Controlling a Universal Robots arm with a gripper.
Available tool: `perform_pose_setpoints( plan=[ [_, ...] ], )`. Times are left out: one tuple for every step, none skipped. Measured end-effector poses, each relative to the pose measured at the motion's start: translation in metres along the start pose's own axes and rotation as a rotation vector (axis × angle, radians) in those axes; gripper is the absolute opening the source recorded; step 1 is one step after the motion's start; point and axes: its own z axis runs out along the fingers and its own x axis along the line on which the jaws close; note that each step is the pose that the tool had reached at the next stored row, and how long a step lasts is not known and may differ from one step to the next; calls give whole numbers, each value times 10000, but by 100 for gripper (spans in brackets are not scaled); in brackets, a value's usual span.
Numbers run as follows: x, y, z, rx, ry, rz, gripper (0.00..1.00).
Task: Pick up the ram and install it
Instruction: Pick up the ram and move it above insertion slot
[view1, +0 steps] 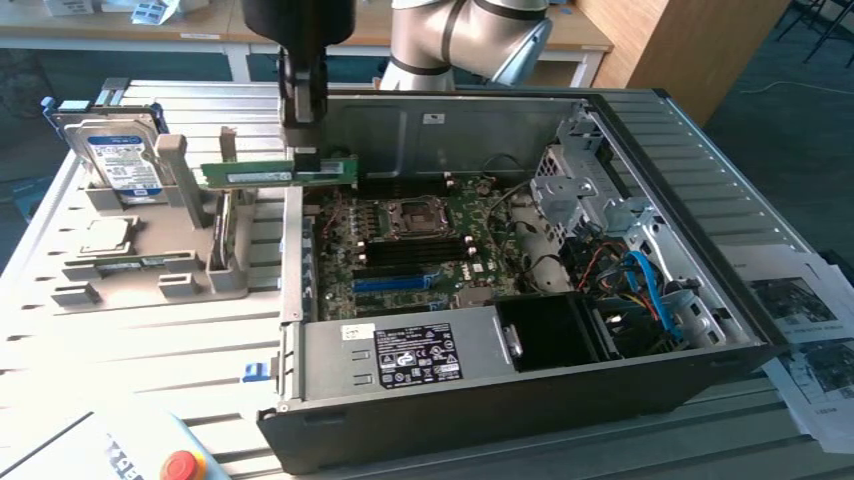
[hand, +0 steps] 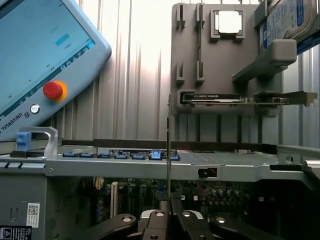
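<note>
The ram (view1: 260, 174) is a narrow green strip with a whitish label, held level in the air over the open computer case's wall at the exterior view's left. My gripper (view1: 308, 152) comes down from above and is shut on the strip near its middle. In the wrist view the ram (hand: 168, 150) appears edge-on as a thin line rising from between my fingertips (hand: 161, 216). Below it lies the green motherboard (view1: 427, 235) with its blue slot (view1: 394, 283) and black slots beside it.
A grey holder (view1: 147, 265) at the exterior view's left carries a hard drive (view1: 118, 155) and a processor (view1: 107, 235). A teach pendant (view1: 127, 460) lies at the front corner. Papers (view1: 814, 335) lie at the exterior view's right. The case's power supply (view1: 414, 355) sits in front.
</note>
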Motion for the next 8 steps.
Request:
perform_pose_setpoints(
  plan=[
    [4, -29, -1, 0, 0, 0, 12],
    [7, -57, -3, -1, 1, 1, 12],
    [10, -87, -4, -1, 1, 1, 12],
    [13, -116, -6, -1, 1, 1, 12],
    [16, -147, -7, -1, 0, 0, 12],
    [19, -178, -8, -1, 0, -1, 12],
    [23, -211, -10, -1, 0, 0, 12],
    [26, -241, -11, -2, 0, 0, 12]
  ],
)
